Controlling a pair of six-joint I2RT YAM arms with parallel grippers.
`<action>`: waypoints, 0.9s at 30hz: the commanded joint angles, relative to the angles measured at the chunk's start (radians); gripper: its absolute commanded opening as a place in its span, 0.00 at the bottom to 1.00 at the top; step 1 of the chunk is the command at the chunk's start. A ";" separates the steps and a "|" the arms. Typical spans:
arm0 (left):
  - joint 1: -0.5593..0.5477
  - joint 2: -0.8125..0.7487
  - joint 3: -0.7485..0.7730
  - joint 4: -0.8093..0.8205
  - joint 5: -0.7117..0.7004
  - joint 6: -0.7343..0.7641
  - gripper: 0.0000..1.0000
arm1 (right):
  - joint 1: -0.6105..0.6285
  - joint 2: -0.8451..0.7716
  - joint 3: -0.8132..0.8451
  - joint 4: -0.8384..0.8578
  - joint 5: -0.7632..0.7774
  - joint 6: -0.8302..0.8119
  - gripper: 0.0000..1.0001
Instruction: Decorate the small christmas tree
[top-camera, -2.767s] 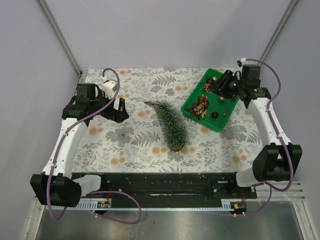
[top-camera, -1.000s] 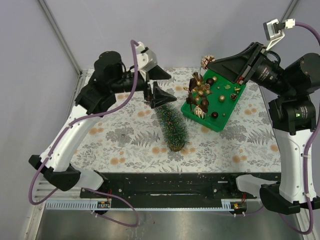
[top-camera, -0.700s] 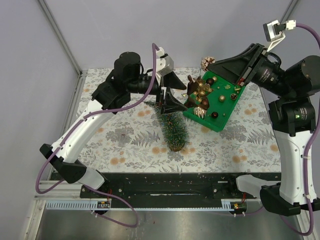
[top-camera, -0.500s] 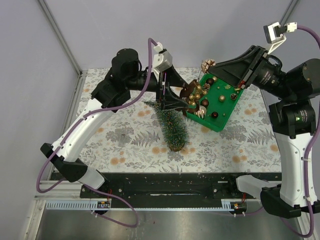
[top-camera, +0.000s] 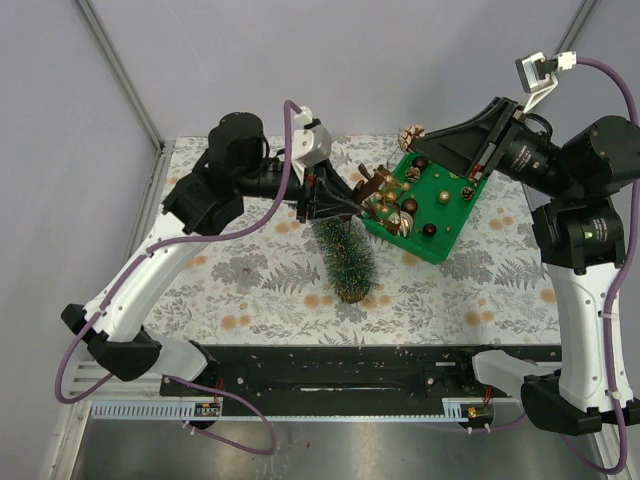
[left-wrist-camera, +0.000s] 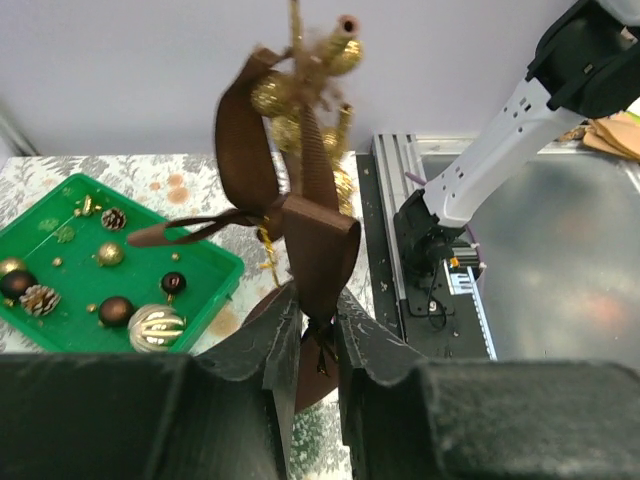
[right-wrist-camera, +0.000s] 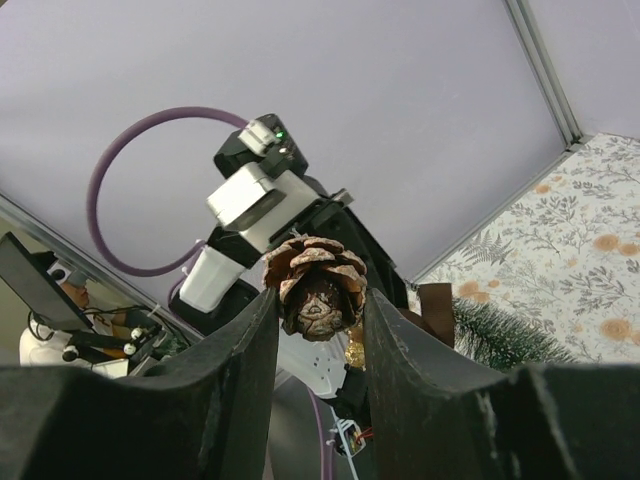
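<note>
The small christmas tree (top-camera: 343, 252) lies on its side on the patterned cloth, its wooden base (top-camera: 350, 293) toward me. A brown ribbon bow with gold sprigs (top-camera: 383, 193) (left-wrist-camera: 298, 205) hangs above the tree's tip and the green tray's (top-camera: 455, 215) near corner. My left gripper (top-camera: 352, 203) (left-wrist-camera: 318, 328) is shut on the bow's knot. Held high over the tray's far end, my right gripper (top-camera: 415, 142) (right-wrist-camera: 317, 305) is shut on a pine cone (top-camera: 409, 132) (right-wrist-camera: 318, 278). The tree (right-wrist-camera: 498, 335) shows low in the right wrist view.
The green tray (left-wrist-camera: 70, 265) holds several small gold and brown baubles and a pine cone (left-wrist-camera: 40, 298). Grey walls close in the back and sides. A black rail (top-camera: 330, 365) runs along the near edge of the table.
My left gripper reached over the tray's near corner, closed on the ribbon bow and drew it back slightly left and up. The right arm stayed raised with the pine cone.
</note>
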 joint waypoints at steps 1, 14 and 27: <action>-0.011 -0.124 -0.023 -0.069 -0.094 0.121 0.23 | 0.007 -0.021 -0.021 0.003 0.014 -0.043 0.31; -0.046 -0.287 -0.193 -0.108 -0.197 0.126 0.13 | 0.008 -0.047 -0.122 -0.053 0.063 -0.126 0.32; -0.093 -0.365 -0.362 -0.066 -0.433 0.109 0.00 | 0.007 -0.058 -0.246 0.011 0.091 -0.150 0.33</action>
